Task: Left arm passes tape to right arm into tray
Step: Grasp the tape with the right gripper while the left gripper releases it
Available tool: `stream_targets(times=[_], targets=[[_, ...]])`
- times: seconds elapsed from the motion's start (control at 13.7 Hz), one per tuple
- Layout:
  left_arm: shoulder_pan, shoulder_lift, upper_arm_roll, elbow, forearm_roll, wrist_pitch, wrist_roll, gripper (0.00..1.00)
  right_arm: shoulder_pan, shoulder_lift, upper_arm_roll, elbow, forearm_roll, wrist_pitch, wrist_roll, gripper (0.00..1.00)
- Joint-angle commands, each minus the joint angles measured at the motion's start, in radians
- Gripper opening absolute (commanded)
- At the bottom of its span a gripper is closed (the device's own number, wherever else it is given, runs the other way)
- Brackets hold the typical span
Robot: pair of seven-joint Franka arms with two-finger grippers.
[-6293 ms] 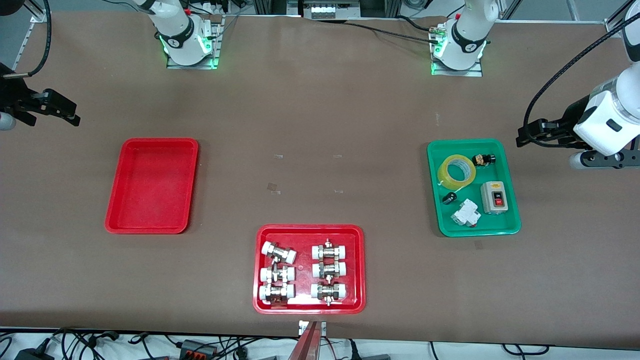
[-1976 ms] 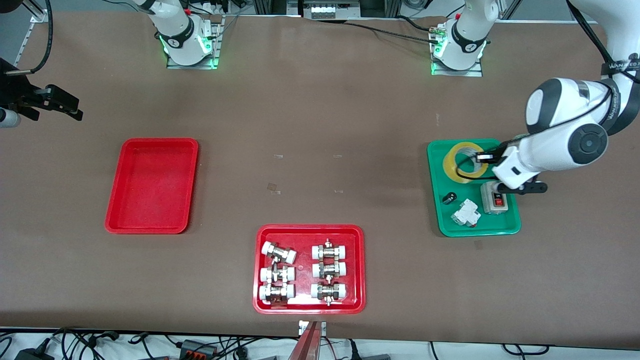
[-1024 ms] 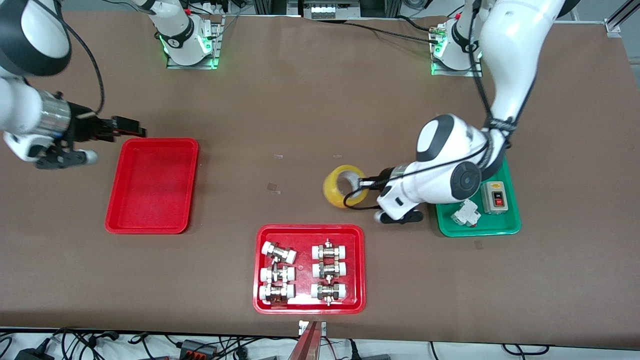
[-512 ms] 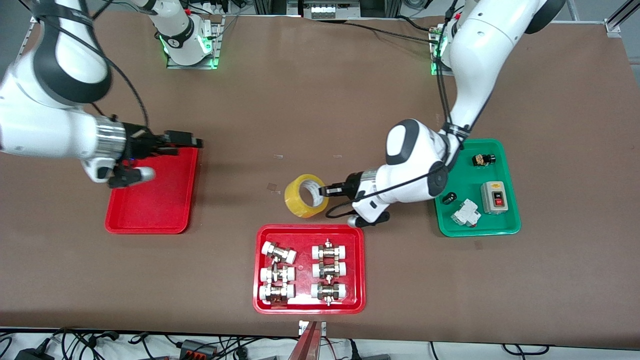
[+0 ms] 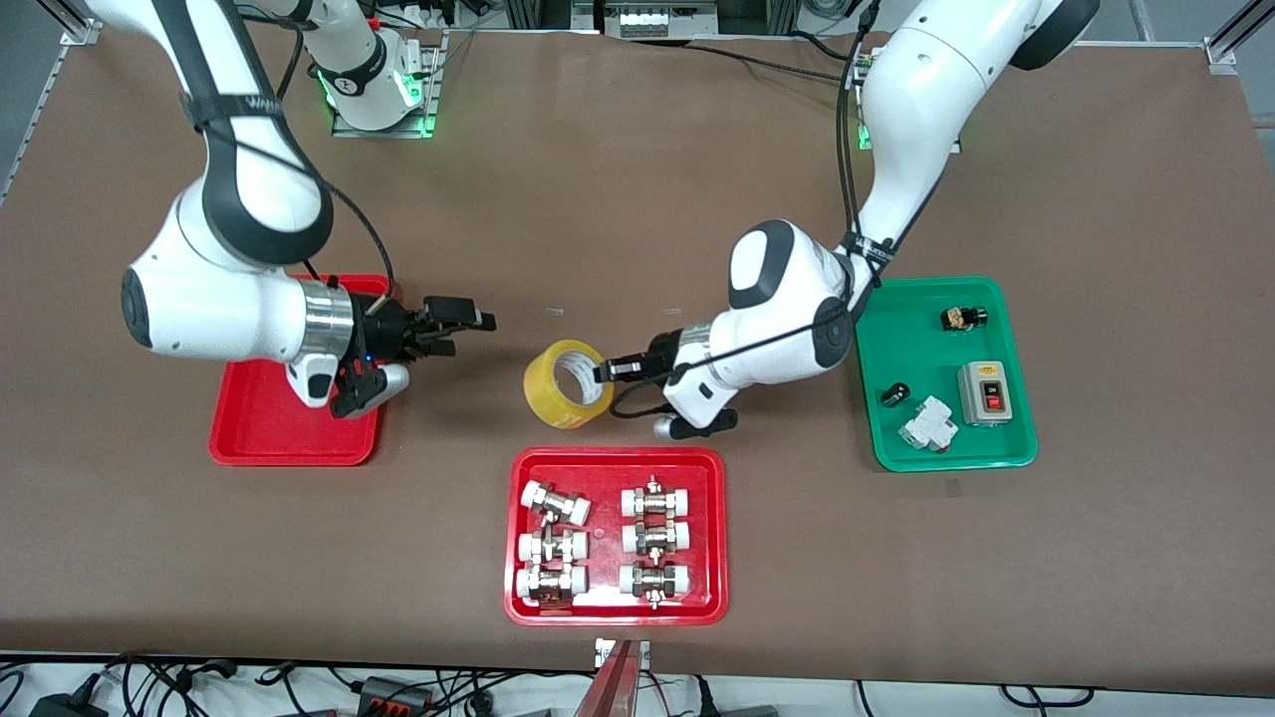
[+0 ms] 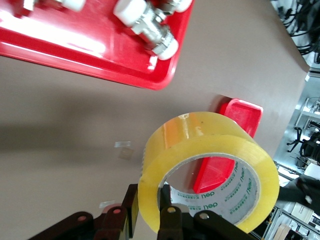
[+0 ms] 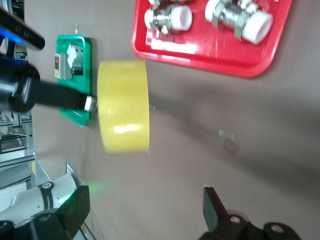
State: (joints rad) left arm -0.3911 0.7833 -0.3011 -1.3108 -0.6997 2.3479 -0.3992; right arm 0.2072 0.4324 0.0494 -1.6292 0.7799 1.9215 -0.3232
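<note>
The tape [image 5: 550, 390], a yellow ring, hangs over the middle of the table. My left gripper [image 5: 601, 372] is shut on its wall, one finger inside the ring and one outside, as the left wrist view shows [image 6: 149, 204] on the tape [image 6: 210, 145]. My right gripper [image 5: 476, 322] is open and empty, a short gap from the tape, toward the right arm's end. In the right wrist view the tape [image 7: 124, 106] sits ahead of the open right gripper [image 7: 145, 206]. The plain red tray [image 5: 257, 426] lies under the right arm's wrist, partly hidden.
A red tray with white-capped metal fittings [image 5: 518, 607] lies nearer the front camera than the tape. A green tray [image 5: 931, 453] with a switch box and small parts lies toward the left arm's end.
The left arm lifted the tape out of the green tray and carried it to the table's middle. The right arm swung in over the plain red tray toward the tape.
</note>
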Motion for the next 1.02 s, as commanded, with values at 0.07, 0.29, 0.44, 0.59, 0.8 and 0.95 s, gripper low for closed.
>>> stream_targets(times=[0.07,0.29,0.44,0.59,0.8,0.95], targets=[[-0.041,0.007,0.005,0.031,-0.029,0.059,-0.001,0.01,0.047,0.098,0.0,0.117,0.06,0.06,-0.023,1.0],[-0.043,0.008,0.005,0.03,-0.027,0.059,0.002,0.01,0.049,0.109,0.0,0.118,0.088,0.071,-0.025,1.0],[-0.058,0.008,0.005,0.03,-0.029,0.06,0.002,0.01,0.049,0.111,-0.002,0.118,0.087,0.068,-0.039,1.0],[-0.058,0.01,0.005,0.028,-0.029,0.068,0.0,0.01,0.049,0.118,-0.002,0.118,0.087,0.07,-0.063,1.0],[-0.061,0.014,0.005,0.027,-0.027,0.074,-0.001,0.01,0.051,0.117,0.0,0.118,0.09,0.064,-0.068,0.97],[-0.061,0.014,0.005,0.027,-0.027,0.074,0.0,0.01,0.051,0.117,0.0,0.115,0.088,0.059,-0.071,0.74]])
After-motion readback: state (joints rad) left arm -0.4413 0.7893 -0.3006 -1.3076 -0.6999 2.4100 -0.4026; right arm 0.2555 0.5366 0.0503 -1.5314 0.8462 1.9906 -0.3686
